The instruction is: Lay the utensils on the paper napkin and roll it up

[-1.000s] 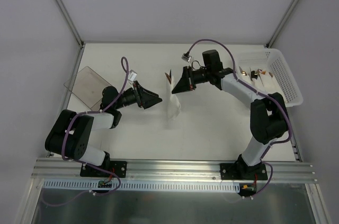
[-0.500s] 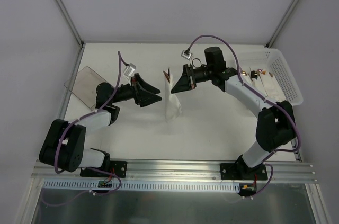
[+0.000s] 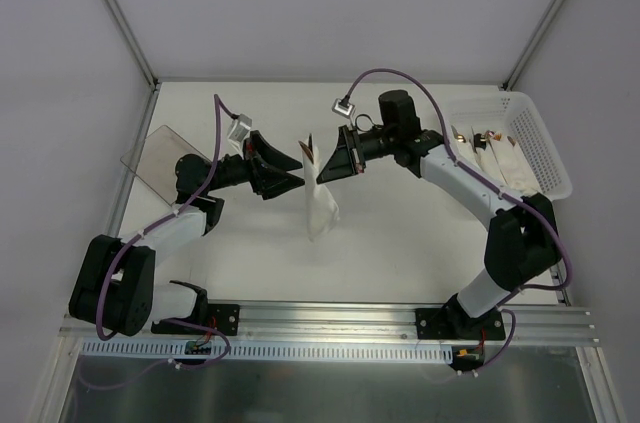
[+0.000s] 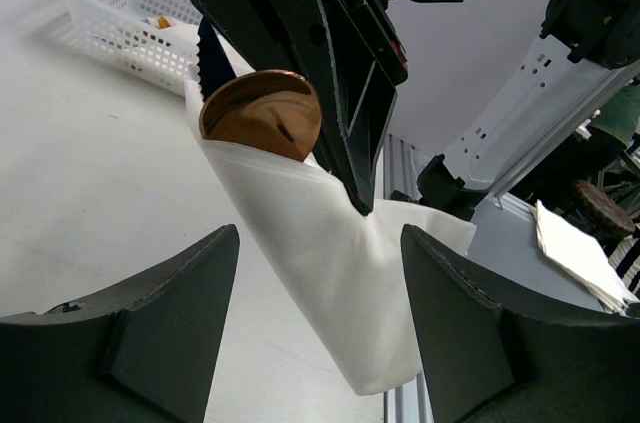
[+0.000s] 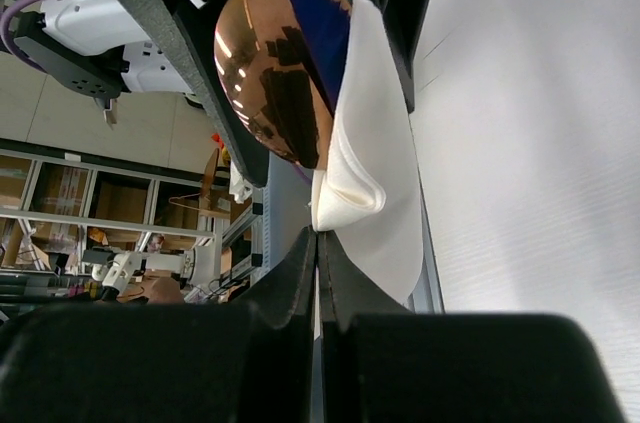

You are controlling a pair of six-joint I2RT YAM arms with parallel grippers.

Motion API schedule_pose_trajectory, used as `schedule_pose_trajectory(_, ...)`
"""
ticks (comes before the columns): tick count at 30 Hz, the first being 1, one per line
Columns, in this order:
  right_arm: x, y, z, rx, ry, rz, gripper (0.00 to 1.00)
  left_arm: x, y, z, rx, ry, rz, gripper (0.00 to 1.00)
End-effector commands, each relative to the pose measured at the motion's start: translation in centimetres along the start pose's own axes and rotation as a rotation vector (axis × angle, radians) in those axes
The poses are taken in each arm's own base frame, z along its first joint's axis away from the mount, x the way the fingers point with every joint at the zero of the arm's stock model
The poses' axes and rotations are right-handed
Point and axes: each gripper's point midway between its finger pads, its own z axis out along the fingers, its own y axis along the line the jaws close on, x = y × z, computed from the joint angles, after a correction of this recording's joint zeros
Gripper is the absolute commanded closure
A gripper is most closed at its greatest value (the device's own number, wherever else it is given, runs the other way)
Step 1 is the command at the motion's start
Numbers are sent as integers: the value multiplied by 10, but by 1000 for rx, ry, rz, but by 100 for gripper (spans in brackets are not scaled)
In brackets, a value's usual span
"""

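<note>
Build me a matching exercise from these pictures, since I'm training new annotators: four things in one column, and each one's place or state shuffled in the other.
Column one:
1. left pincer
2. right pincer
3. white perforated basket
4. smoky clear plastic container

Column two:
A. at the right edge of the table
B. shut on the napkin wrapped round a copper-brown spoon
C. at the left edge of the table
D. open, facing the napkin

Pairs: 1-D, 2-B, 3-A, 4-C.

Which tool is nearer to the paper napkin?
Right. The right tool is shut on the paper napkin from its right side; the left tool is open just left of it, not gripping.
</note>
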Motion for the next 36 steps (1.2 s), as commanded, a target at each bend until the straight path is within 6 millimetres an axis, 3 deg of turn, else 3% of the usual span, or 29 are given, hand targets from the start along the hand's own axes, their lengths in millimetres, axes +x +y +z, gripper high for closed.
schedule_pose_trajectory(1,-10,56,-10,-89,-8,-138,100,-18,-9,0,36,-26,137,33)
schedule_pose_trajectory(15,-10,77,-5,-125,16,-152,100,-16,-23,1,138,-20,93,34)
schedule_pose_trajectory(20,-11,82,-3,-133,20,-156,100,-21,-37,6,201,-25,103,34)
schedule_pose_trajectory(26,-13,76,-1,-128,20,-148,100,-23,-55,17,260,-22,131,39)
schedule_pose_trajectory(36,-11,76,-1,-133,26,-138,100,-29,-80,11,289,-46,192,39)
